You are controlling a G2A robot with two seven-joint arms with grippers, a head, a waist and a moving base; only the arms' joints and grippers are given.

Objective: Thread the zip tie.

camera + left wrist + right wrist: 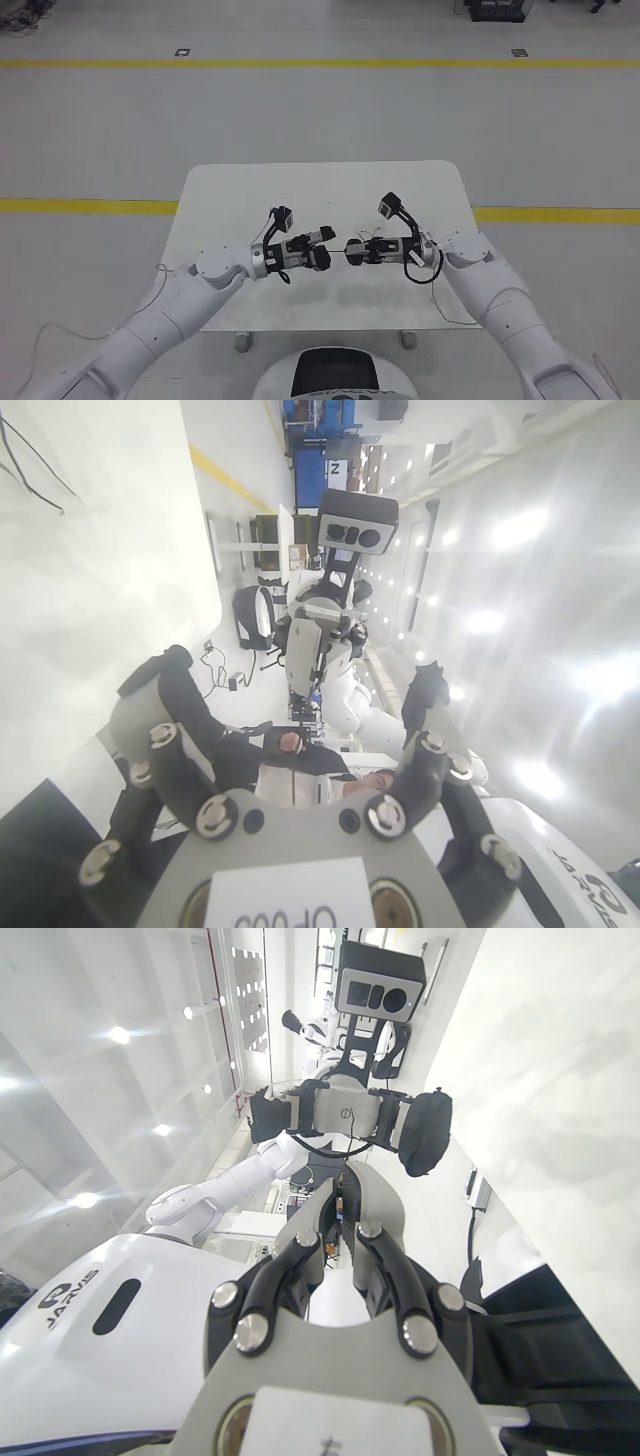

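Facing tip to tip above the table's (320, 190) middle, the right gripper (340, 1178) is kept narrow, apparently pinching the thin zip tie (350, 1133), while the left gripper (295, 672) is spread wide opposite, likely so the tie's free end can be received.

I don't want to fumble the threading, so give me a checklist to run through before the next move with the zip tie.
1. Left tool open to receive: ok, fingers spread wide.
2. Right tool shut: ok, fingers nearly together.
3. Zip tie held in right tool: ok, thin end sticking out.
4. Tools facing tip to tip: ok, roughly in line.
5. Gap between tools: ok, close but apart.
6. Both over the table: ok.
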